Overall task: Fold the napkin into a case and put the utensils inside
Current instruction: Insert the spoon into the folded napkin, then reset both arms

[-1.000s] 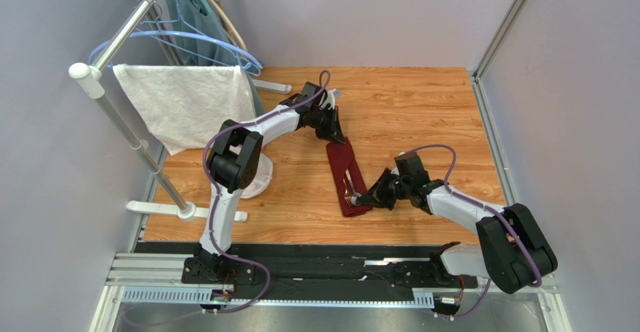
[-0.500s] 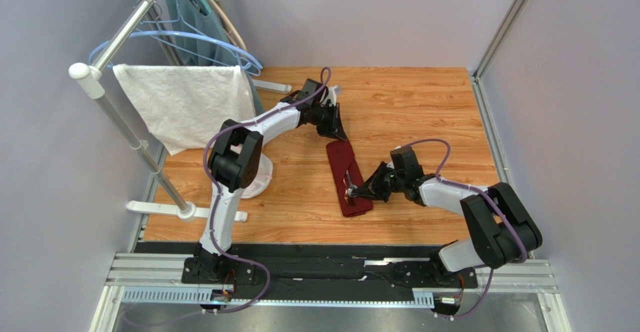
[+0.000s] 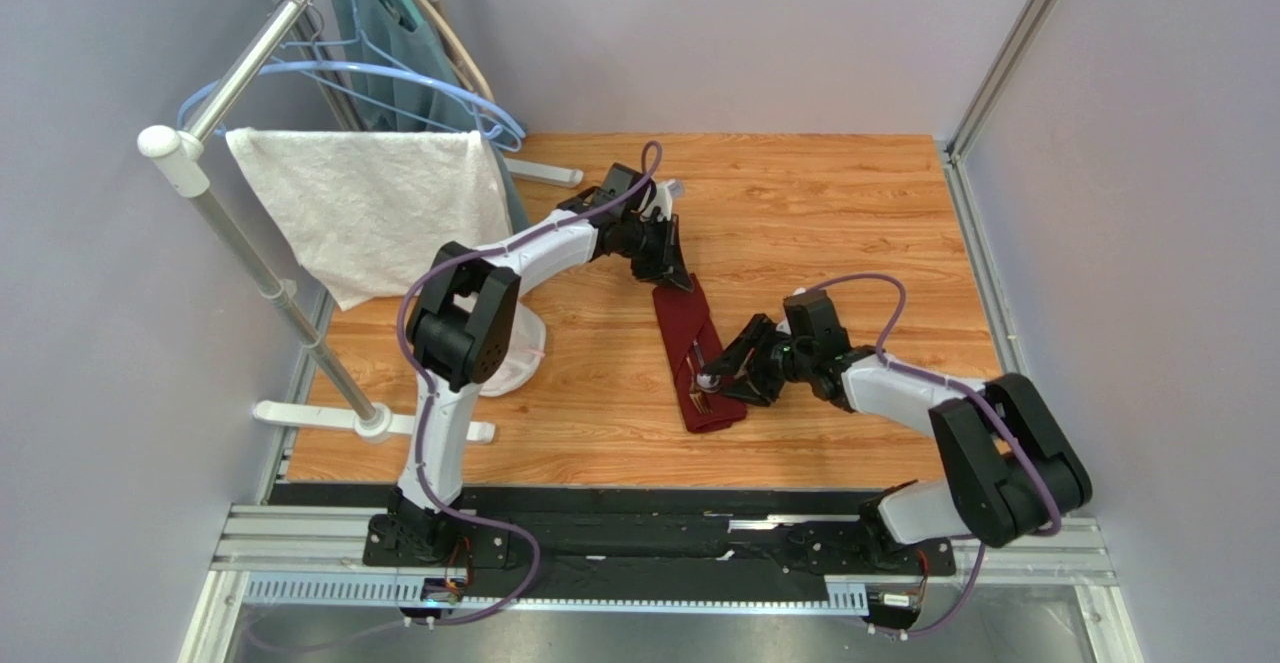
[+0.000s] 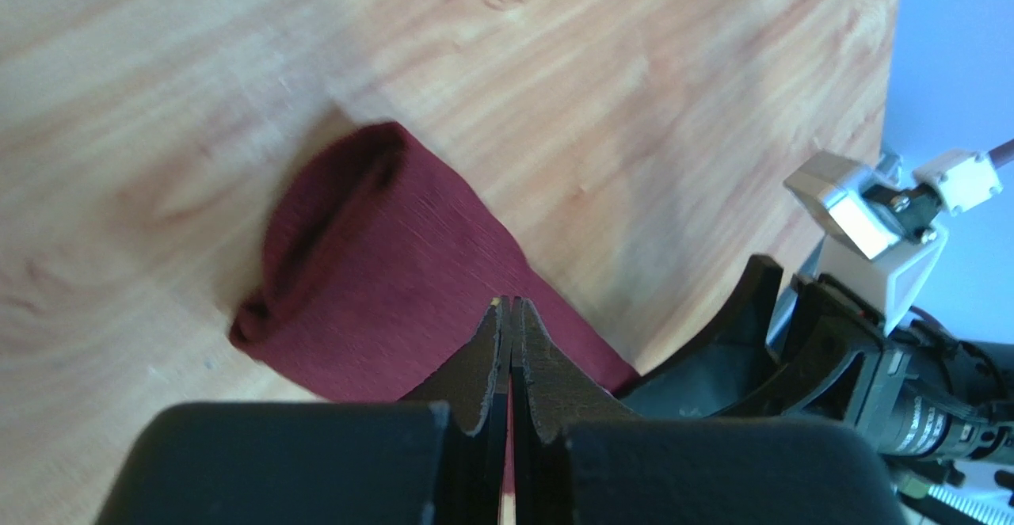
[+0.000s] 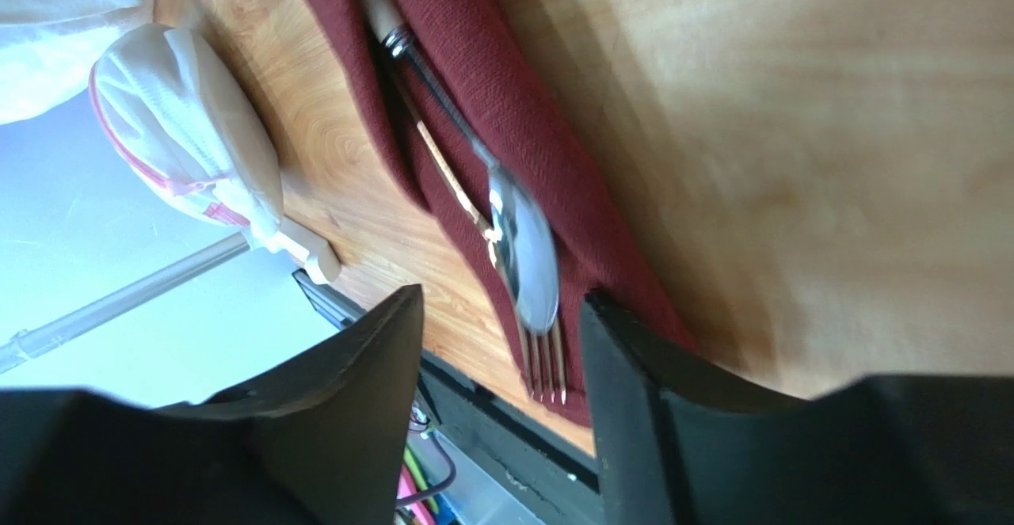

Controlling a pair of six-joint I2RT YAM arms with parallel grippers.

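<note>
Since one second ago the right arm has folded closer to the middle, and the right hand (image 3: 718, 381) has gone a little up and left in the overhead view. The left arm has almost not changed.

The narrow dark maroon cloth case (image 3: 684, 318) lies flat on the light wooden surface (image 3: 842, 213), in the centre of the overhead view. Its long axis runs from upper left to lower right. The left hand (image 3: 666, 261) is at the upper end of the case. Its black fingers (image 4: 482, 365) are pressed together over the cloth, and I cannot tell if any cloth is caught between them.

The right hand is just beside the lower half of the case, on its right side. It is spread wide and has hold of nothing. Between its fingers, the wrist view shows the small silver spoon (image 5: 530, 258) and the small silver fork (image 5: 543, 359). Both lie along the long axis, in the trough between two folds of cloth. Their tan handles point to the upper end and their heads to the lower end, and the heads lie uncovered.

I judge that the utensils are nearly placed. The right hand is the nearer one to the heads. Any push to seat them deeper should go along the axis, toward the left hand.
</note>
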